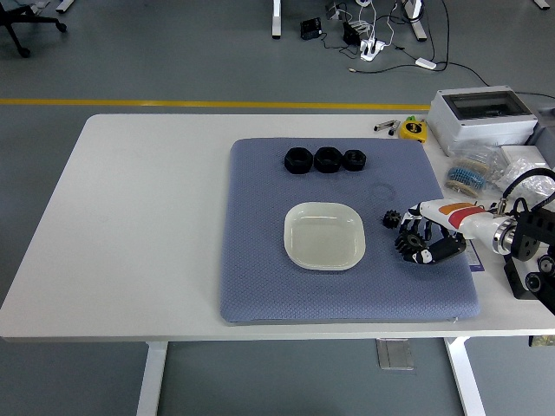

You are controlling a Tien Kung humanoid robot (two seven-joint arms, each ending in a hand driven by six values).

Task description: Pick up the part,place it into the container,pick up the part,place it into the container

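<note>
A shallow white container [323,235] sits empty in the middle of the blue-grey mat [260,260]. Just right of it, my right hand [419,242] hovers low over the mat with its fingers curled around a black gear part [408,243], which they only partly hide. A smaller black gear [390,219] lies on the mat just up and left of the hand, apart from the fingers. Three black nut-like parts [325,160] stand in a row at the back of the mat. My left arm does not show.
A grey electrical box [483,117], a yellow tape measure [414,129] and bags of small parts [473,173] crowd the table's right side. Black equipment [538,277] sits at the right edge.
</note>
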